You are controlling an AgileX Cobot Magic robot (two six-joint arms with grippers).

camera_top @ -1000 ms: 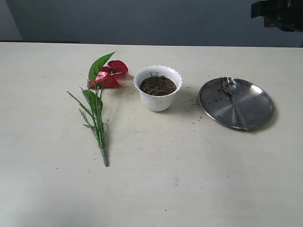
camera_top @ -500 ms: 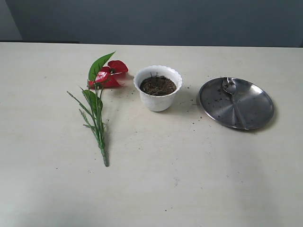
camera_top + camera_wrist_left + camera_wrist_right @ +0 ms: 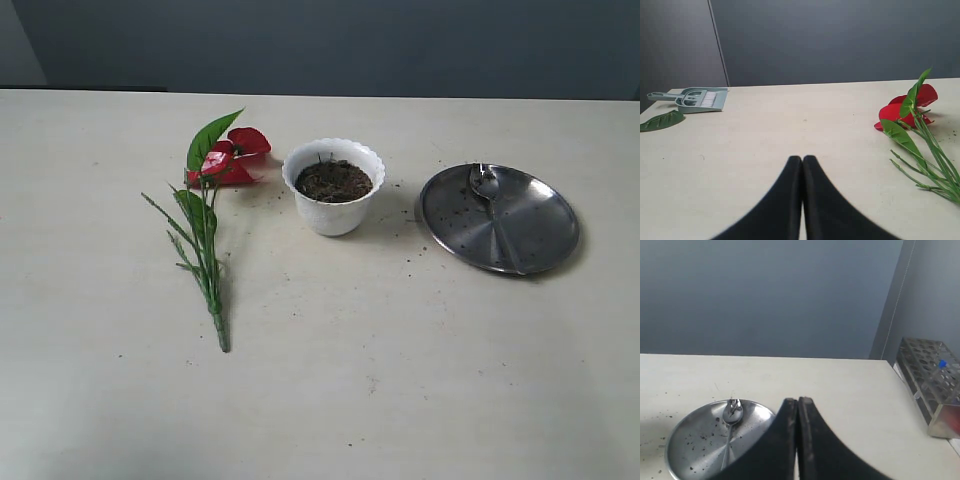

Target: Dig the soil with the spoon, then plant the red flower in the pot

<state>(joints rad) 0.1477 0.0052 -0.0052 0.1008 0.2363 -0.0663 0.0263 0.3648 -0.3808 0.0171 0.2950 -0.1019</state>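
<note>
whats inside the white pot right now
The pot holds dark brown soil nearly up to its scalloped rim, with a few thin twigs or fibres sticking up. Nothing is planted in it. What lies beneath the soil surface is hidden.

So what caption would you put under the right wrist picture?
Shut right gripper above the table, facing a spoon that lies on a soil-flecked steel plate.
</note>
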